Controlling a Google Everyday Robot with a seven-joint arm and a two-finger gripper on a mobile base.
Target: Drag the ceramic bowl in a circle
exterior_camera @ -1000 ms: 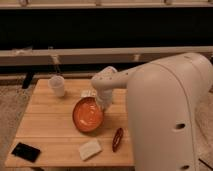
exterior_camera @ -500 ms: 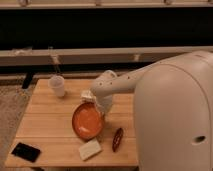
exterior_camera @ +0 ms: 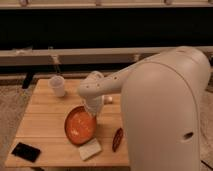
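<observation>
The ceramic bowl [exterior_camera: 79, 125] is wide and shallow, glossy orange inside with a darker rim. It is held up over the wooden table [exterior_camera: 42, 107] left of the middle, toward the front. My white arm reaches in from the right. The gripper [exterior_camera: 92, 112] points down at the bowl's upper right rim. The wrist hides where it meets the rim.
A small white translucent cup [exterior_camera: 57, 85] stands at the table's back left. A black phone [exterior_camera: 25, 151] lies at the front left corner. A pale sponge-like block [exterior_camera: 90, 148] lies just in front of the bowl, and a dark red oblong item [exterior_camera: 117, 139] lies right of it.
The bowl has moved to the left and slightly toward the front with the gripper at its rim. The arm has swung left with it.
</observation>
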